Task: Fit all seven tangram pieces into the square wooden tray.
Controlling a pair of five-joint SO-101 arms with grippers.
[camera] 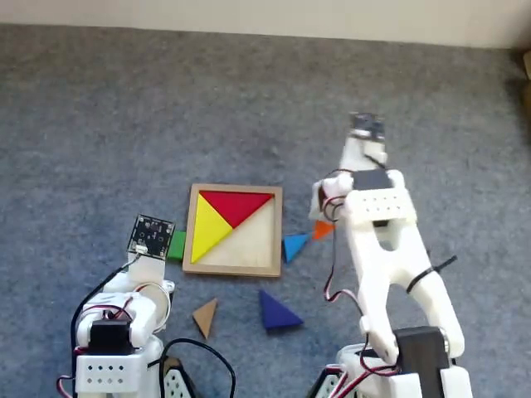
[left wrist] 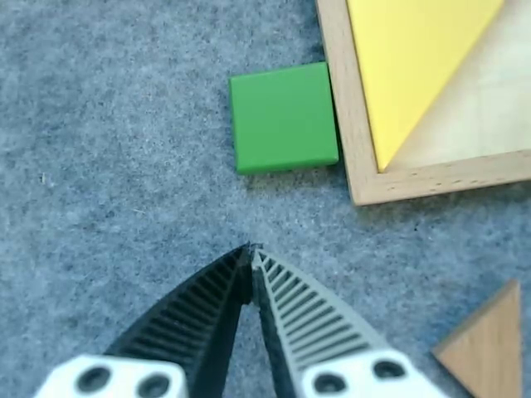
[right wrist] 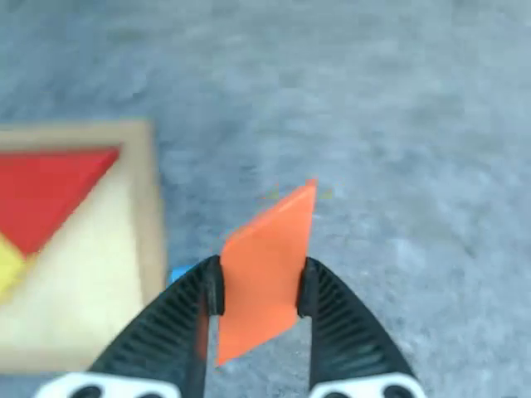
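The grey surface (camera: 124,99) lies open far and left of the tray (camera: 235,269); a red triangle (camera: 236,205) and a yellow triangle (camera: 207,228) fill its far-left half; a dark blue triangle (camera: 278,313) lies nearer; a green square (left wrist: 284,118) touches the left rim; the left claw (left wrist: 251,251) is clenched and empty beside it; the right claw (right wrist: 261,274) grasps the orange piece (right wrist: 274,224) right of the tray.

Soft, even, fairly bright light across grey carpeted counter (camera: 124,108). Thin dark shadows along one edge of green square piece (left wrist: 284,117) and square wooden tray (left wrist: 431,177) rim. Orange parallelogram piece (right wrist: 265,257) brightly lit.
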